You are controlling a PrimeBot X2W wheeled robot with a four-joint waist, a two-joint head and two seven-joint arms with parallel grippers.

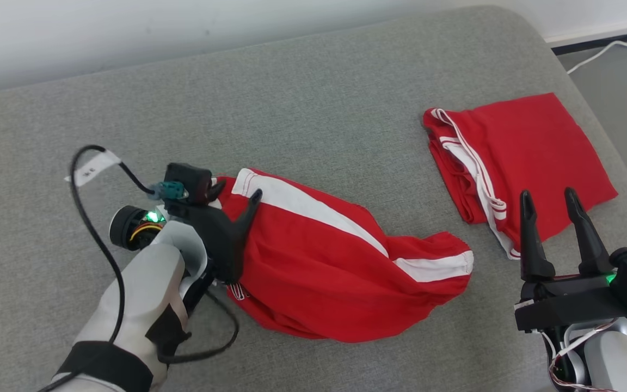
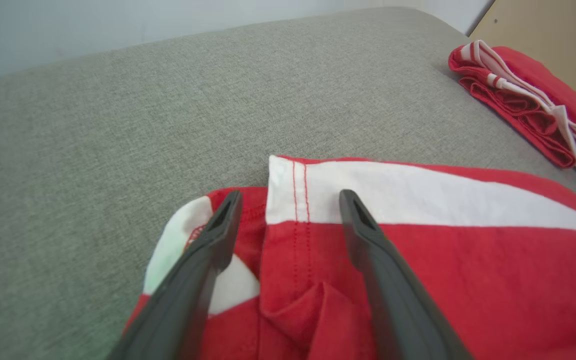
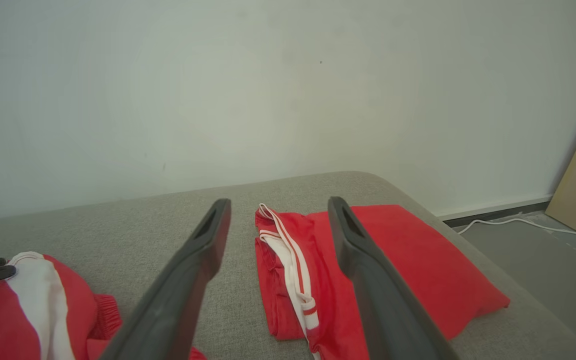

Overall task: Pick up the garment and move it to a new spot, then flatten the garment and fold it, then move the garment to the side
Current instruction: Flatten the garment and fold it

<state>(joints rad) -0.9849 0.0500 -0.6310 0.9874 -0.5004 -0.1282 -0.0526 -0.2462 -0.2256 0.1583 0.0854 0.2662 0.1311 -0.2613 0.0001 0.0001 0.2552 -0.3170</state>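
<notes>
Red garment (image 1: 319, 272) is bunched under the parted jaws of the left gripper (image 1: 238, 190), so several layers could be pinched together on closing, while the right gripper (image 1: 547, 195) is held aside, jaws apart.

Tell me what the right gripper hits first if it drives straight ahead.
Probably the wall; the right gripper is nearly level and high enough to pass over the folded red garment just ahead of it.
</notes>
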